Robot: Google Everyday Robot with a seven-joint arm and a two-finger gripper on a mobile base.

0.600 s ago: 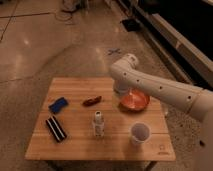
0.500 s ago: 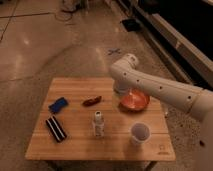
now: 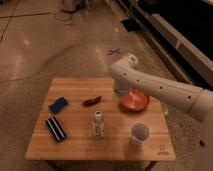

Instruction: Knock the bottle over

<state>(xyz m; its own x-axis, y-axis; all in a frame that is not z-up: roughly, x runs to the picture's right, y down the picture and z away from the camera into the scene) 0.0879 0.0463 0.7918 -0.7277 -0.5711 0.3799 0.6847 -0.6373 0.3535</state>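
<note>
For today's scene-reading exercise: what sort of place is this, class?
Probably an indoor robotics lab: polished concrete floor with a blue tape cross, a small wooden table holding the bottle, and a white robot arm, its gripper well above the table near the orange bowl.

A glossy speckled floor (image 3: 50,50) with soft glare patches surrounds the low wooden desk (image 3: 75,146), a long dark bench (image 3: 172,32) lines the right side, and the gripper (image 3: 121,90) hangs at the desk's far edge.
</note>
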